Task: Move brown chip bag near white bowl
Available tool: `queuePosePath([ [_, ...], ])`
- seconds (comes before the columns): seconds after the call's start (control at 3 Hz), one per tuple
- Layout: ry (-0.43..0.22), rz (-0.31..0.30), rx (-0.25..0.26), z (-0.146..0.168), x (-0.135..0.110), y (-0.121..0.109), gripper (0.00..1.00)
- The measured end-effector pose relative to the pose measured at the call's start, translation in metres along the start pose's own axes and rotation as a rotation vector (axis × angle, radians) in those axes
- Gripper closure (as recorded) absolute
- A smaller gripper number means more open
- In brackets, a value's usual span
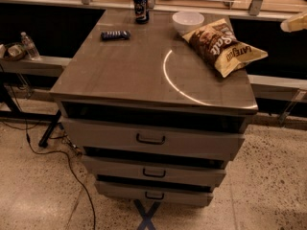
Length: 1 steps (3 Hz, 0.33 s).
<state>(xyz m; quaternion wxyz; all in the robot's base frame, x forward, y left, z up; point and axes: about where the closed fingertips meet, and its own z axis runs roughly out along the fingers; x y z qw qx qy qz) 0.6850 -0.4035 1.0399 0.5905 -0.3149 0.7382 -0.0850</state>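
The brown chip bag [221,45] lies flat on the right rear of the cabinet top, its dark centre panel and cream-yellow edges showing. Its upper left corner lies right next to the white bowl [188,21], which stands at the back of the top. The gripper [295,23] shows only as a pale tip at the right edge of the camera view, to the right of the bag and apart from it. Nothing is held in it that I can see.
A dark blue drink can [140,6] stands at the back centre. A small dark blue snack bar [115,34] lies at the back left. The cabinet top [124,75] sits over three drawers [151,139]. A water bottle [29,45] stands on a shelf at left. Cables lie on the floor.
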Motion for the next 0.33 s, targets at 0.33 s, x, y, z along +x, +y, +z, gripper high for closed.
queuePosePath([
  [0.33, 0.000, 0.003, -0.013, 0.0132, 0.0015, 0.0045, 0.00],
])
